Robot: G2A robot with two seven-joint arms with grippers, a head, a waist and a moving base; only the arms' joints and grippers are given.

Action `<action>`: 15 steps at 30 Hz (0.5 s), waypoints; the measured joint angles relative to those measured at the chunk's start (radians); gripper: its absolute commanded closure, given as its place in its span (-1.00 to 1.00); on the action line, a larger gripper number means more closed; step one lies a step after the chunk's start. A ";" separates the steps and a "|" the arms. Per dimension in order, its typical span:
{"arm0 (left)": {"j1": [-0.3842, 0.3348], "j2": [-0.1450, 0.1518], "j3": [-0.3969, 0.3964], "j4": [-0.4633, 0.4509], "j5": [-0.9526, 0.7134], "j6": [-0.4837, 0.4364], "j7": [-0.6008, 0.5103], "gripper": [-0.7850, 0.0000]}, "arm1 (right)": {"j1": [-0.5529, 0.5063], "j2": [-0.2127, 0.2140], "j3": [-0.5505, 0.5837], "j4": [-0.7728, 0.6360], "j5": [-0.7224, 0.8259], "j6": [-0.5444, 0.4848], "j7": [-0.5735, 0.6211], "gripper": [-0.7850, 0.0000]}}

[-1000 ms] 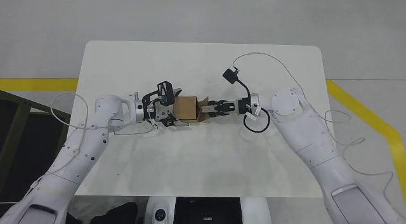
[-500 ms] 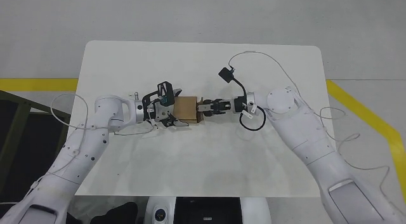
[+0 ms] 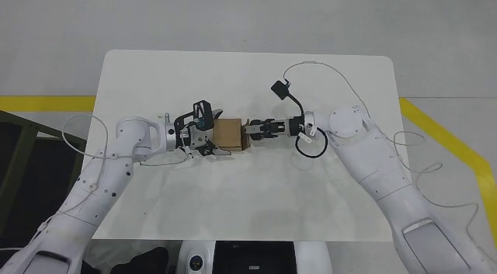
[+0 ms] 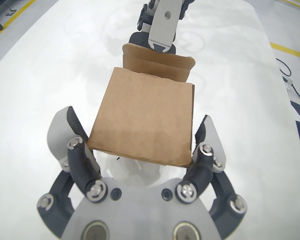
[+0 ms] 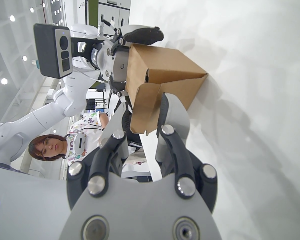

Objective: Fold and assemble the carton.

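carton [image 3: 227,133] flap pushed further shut as right gripper [image 3: 249,129] advanced.

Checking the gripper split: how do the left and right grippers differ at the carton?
The left gripper has its fingers set wide, open on either side of the carton; the right gripper has its fingers close, closing at one thin flap. The left gripper is at the end away from the flaps, the right gripper the flapped end. Both are at the same carton.

Carton [image 5: 162,71] flap partly covers one of right gripper [image 5: 145,103] fingers [image 5: 173,116]; carton interior unseen.
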 measured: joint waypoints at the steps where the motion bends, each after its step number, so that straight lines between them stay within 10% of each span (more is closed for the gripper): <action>1: 0.000 0.000 0.000 0.000 0.000 -0.001 0.001 -1.00 | -0.002 -0.001 -0.001 0.000 0.014 -0.006 0.003 0.45; 15: 0.003 -0.002 -0.004 -0.001 0.001 -0.003 0.000 -1.00 | 0.023 -0.007 -0.023 0.025 -0.026 0.019 0.003 0.54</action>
